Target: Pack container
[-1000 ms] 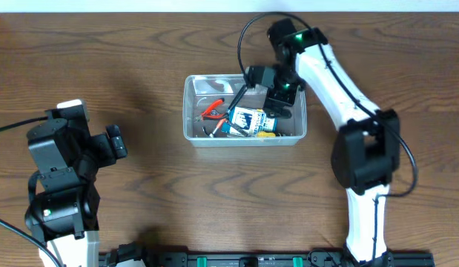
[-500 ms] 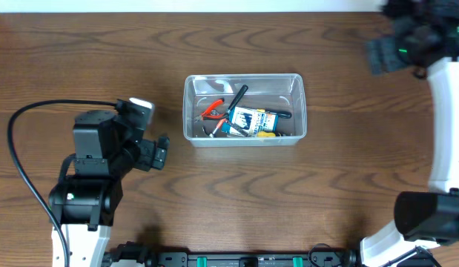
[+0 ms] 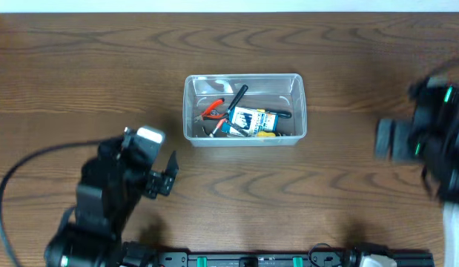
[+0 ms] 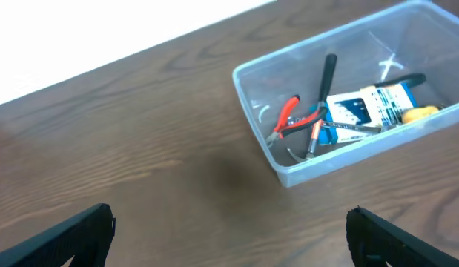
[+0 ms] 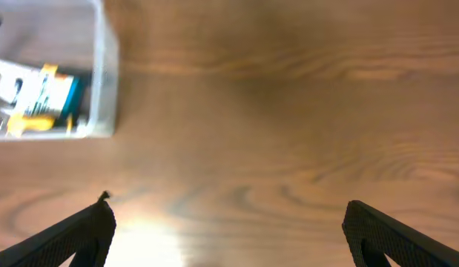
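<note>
The clear plastic container (image 3: 189, 111) stands at the middle of the wooden table. Inside it lie red-handled pliers (image 3: 212, 111), a black-handled tool (image 3: 237, 96), a blue-and-white box (image 3: 251, 119) and a small yellow item (image 3: 268, 135). My left gripper (image 3: 168, 175) hovers open below and left of the container, nothing between its fingers. The left wrist view shows the container (image 4: 287, 172) ahead to the right, above the left gripper (image 4: 230, 237). My right gripper (image 3: 388, 139), blurred, is open far to the right. In the right wrist view, bare wood lies beyond the right gripper (image 5: 228, 233) and the container's corner (image 5: 104, 81) shows at top left.
A white wall strip (image 4: 81, 37) borders the table's far edge. A black rail (image 3: 244, 259) runs along the front edge. A black cable (image 3: 21, 178) loops from the left arm.
My right arm left the container, swung to the far right corner, then came down the right side. My left arm moved right and toward the front edge. Both grippers stayed open.
</note>
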`<state>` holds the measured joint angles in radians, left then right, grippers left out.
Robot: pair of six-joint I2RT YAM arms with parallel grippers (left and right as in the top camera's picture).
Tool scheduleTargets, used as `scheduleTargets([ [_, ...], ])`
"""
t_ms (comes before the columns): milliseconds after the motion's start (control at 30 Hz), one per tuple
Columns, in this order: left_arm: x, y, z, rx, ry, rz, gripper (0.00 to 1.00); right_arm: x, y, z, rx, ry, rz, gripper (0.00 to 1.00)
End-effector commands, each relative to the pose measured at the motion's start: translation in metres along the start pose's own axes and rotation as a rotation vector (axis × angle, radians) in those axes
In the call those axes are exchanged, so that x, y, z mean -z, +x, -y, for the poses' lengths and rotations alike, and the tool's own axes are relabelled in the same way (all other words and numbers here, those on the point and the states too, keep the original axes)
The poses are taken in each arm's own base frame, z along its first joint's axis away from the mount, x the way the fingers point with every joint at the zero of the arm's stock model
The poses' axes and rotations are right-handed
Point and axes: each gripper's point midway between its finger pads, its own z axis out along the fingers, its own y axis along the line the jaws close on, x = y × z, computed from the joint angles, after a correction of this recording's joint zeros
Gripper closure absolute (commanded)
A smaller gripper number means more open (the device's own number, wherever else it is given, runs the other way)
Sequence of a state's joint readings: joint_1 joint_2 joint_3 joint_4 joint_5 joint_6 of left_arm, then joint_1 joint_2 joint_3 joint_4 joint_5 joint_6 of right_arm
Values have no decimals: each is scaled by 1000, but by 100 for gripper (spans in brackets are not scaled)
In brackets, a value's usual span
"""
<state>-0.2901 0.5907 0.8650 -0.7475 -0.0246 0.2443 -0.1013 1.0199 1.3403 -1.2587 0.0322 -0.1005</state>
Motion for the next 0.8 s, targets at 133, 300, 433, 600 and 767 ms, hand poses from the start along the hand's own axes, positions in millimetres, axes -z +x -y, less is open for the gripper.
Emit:
scheduleTargets([
  [133,46,18,-19,122,-128,144,2,28,80,-24,30,-57,168,1],
  [300,64,30,-26,160,-170,178,2,57,94,-23,23,-58,335,1],
  [433,71,33,-37,216,-233,195,2,71,99,-22,18,-54,420,1],
  [600,71,34,-39,227,-245,194,2,75,101,-22,18,-56,439,1],
  [767,71,34,-39,226,-245,194,2,75,101,-22,18,-56,439,1],
])
